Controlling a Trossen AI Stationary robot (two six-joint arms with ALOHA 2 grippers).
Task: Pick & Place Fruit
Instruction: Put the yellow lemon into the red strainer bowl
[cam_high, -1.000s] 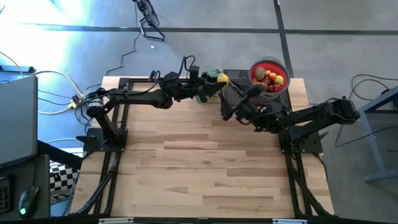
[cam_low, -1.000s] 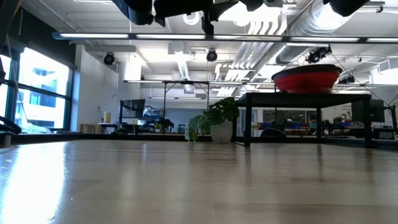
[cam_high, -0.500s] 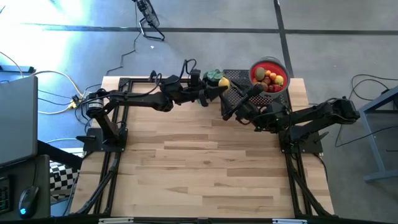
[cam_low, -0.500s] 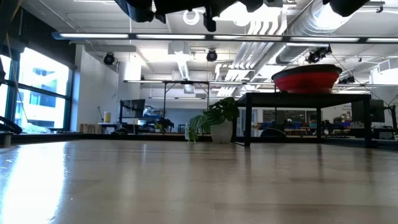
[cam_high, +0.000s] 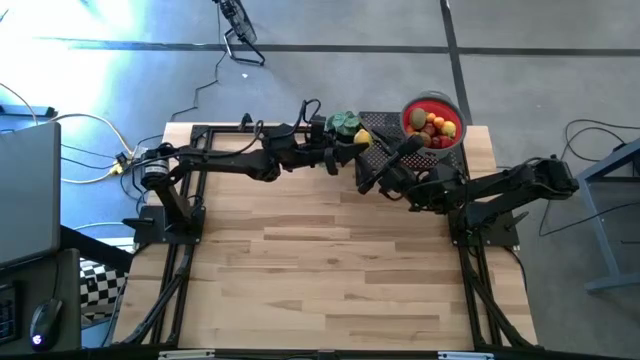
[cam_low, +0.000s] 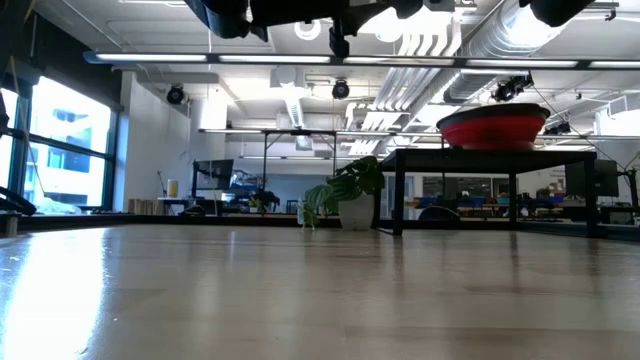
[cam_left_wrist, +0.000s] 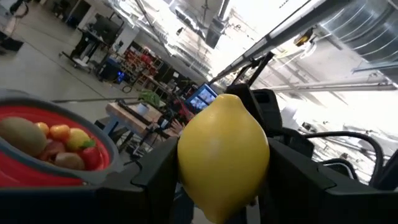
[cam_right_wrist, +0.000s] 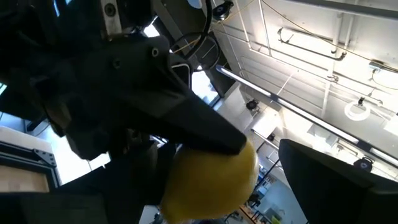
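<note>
Here a yellow lemon (cam_left_wrist: 224, 155) is held in the left gripper (cam_high: 352, 137), its long axis crossing the clamping fingers. The red bowl (cam_high: 412, 107) of fruit (cam_high: 437, 126) lies toward three o'clock, near. The right gripper (cam_high: 385, 166), spread wide and empty, is just beside the lemon at about four o'clock, seemingly placed to receive it.

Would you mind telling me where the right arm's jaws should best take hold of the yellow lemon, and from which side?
Probably across the lemon's bulging middle, from a side the left gripper's dark fingers leave free. They already clamp its two flanks, and its tapered ends would slip. The right gripper, open, waits close beside it.
</note>
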